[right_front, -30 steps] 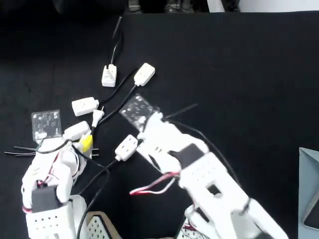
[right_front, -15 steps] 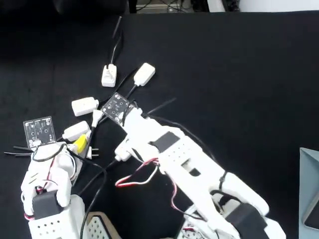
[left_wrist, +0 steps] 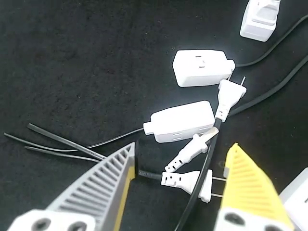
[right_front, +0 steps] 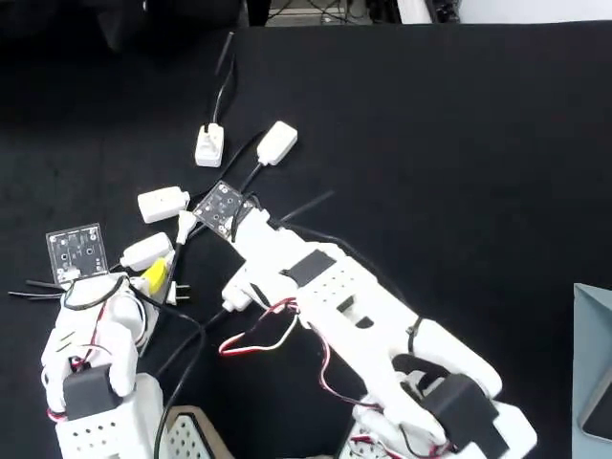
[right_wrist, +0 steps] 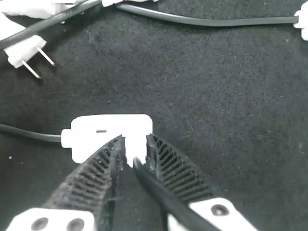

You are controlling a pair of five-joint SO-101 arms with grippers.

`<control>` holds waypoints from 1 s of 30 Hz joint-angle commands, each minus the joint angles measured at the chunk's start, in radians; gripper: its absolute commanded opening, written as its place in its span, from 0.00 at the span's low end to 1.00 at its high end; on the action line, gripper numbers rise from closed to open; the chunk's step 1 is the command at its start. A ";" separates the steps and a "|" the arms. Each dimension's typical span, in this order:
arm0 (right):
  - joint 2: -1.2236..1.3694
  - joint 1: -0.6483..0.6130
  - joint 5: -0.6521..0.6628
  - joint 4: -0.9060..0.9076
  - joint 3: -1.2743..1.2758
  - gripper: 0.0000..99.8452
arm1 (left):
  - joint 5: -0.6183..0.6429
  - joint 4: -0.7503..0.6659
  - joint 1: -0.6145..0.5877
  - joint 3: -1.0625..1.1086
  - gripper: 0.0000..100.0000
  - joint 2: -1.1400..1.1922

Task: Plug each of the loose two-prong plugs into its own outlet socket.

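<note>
My right gripper [right_wrist: 134, 140] is shut on a small white plug [right_wrist: 135, 154], whose black cord runs back between the fingers. The plug's front meets the side of a white outlet socket [right_wrist: 108, 131]; in the high view this socket [right_front: 235, 293] lies half under the right arm. My left gripper [left_wrist: 183, 146] hangs open over a loose two-prong plug [left_wrist: 188, 181] lying flat between its grey and yellow fingers. Just beyond lie a long socket [left_wrist: 182, 122] with a small plug [left_wrist: 193, 146] at its edge, another loose plug [left_wrist: 229, 93] and a second socket [left_wrist: 199, 68].
Two more white sockets [right_front: 209, 145] [right_front: 276, 142] lie farther back among crossing black cords. Bare cord ends [left_wrist: 57, 142] lie beside the left gripper. A loose plug [right_wrist: 24, 50] lies near the right gripper. A grey box [right_front: 593, 363] stands at the table's right edge.
The right arm has swung left and come down onto the socket near the table's front. The left arm has shifted slightly; its gripper stays open.
</note>
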 commanded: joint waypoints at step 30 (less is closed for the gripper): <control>-0.504 -0.051 -0.170 0.671 -0.302 0.20 | -0.095 0.009 0.105 -0.025 0.30 0.002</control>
